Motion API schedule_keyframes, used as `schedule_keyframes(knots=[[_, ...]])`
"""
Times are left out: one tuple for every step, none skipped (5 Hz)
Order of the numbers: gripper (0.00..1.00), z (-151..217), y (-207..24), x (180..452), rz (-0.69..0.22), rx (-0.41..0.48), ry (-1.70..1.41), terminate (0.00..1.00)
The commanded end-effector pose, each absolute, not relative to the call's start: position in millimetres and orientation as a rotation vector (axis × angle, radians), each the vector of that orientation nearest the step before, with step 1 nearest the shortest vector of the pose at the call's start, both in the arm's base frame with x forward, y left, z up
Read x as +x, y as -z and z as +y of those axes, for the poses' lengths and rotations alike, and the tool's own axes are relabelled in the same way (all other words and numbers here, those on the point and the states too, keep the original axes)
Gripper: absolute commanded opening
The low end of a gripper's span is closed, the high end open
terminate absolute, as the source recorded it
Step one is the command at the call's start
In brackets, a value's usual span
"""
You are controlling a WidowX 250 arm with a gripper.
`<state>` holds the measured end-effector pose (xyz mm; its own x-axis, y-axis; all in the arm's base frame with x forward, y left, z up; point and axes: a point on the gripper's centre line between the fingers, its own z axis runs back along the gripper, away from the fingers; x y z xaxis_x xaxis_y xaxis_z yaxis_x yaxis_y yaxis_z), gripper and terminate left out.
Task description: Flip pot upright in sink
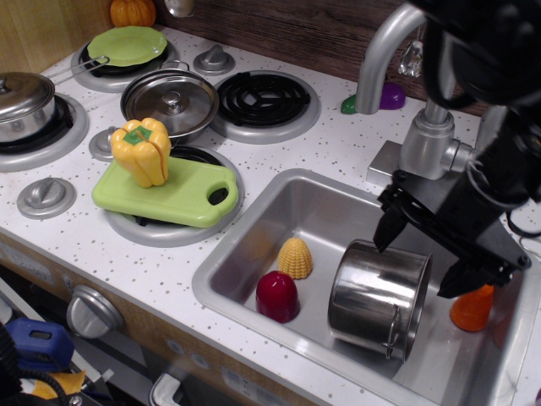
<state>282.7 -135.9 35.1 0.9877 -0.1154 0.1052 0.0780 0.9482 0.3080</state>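
The shiny steel pot [376, 296] lies on its side in the sink [245, 245], mouth facing right, a wire loop handle at its lower right. My black gripper [420, 260] is open just above the pot's upper right rim. One fingertip [382, 234] is at the pot's top edge and the other [450, 288] is beside its mouth. It holds nothing.
In the sink lie a dark red toy vegetable [277, 296], a yellow corn piece [295, 257] and an orange piece [472, 308]. The grey faucet [397, 76] stands behind. A green cutting board [182, 193] with a yellow pepper [142, 151] sits on the stove, beside a lidded pot [172, 101].
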Motion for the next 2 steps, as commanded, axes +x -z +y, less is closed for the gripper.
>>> schedule_keyframes(knots=[[1.00,-136.4,-32.7,290.4,-0.168,0.388,0.158,0.00],[1.00,-130.9,-16.9,290.3,-0.172,0.451,0.187,0.00]])
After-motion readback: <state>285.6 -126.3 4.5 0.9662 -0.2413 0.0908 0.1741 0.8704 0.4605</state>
